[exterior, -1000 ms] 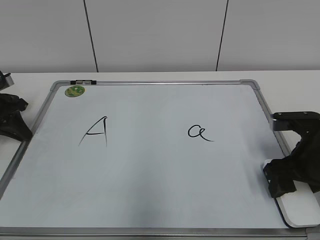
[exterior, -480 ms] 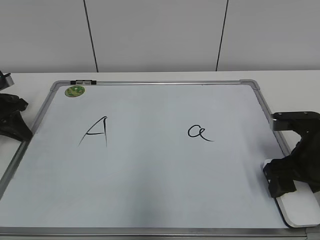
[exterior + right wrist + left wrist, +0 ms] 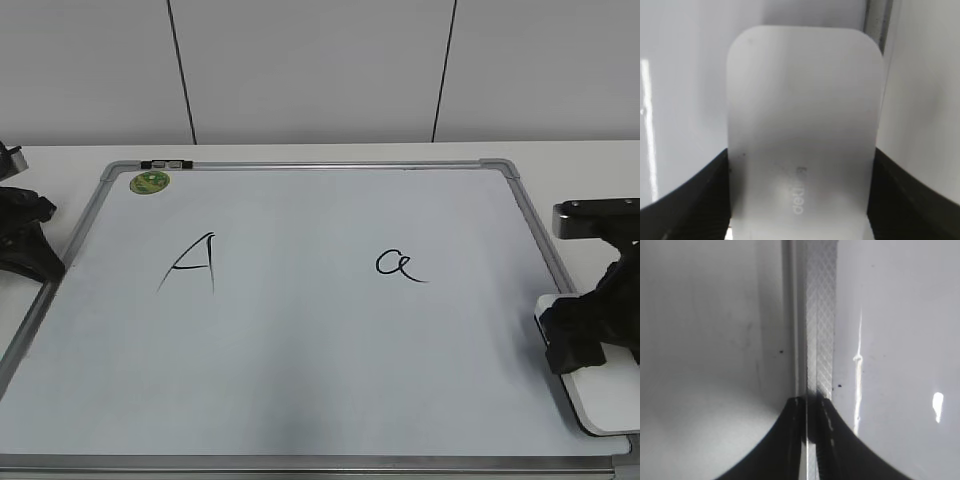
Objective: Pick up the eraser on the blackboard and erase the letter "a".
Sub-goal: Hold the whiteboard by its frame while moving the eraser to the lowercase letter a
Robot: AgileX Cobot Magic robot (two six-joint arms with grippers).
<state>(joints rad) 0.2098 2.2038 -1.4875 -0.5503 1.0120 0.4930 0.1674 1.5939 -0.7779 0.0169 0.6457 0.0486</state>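
Note:
The white eraser (image 3: 602, 402) is at the blackboard's (image 3: 300, 350) front right corner, over its frame. My right gripper (image 3: 588, 335) is shut on the eraser; in the right wrist view its black jaws (image 3: 800, 165) press both long sides of the eraser (image 3: 802, 100), whose grey lettering shows. The letter "a" (image 3: 400, 265) is right of the board's middle, well left of the eraser. My left gripper (image 3: 32, 250) rests at the board's left edge; in the left wrist view it (image 3: 810, 407) is shut over the metal frame (image 3: 820, 315), holding nothing.
A larger capital "A" (image 3: 190, 265) is on the board's left half. A green round sticker (image 3: 150, 182) is at the far left corner. The board lies on a white table (image 3: 570, 155) with a panelled wall behind.
My right gripper has risen a little with the eraser. The left arm has not moved.

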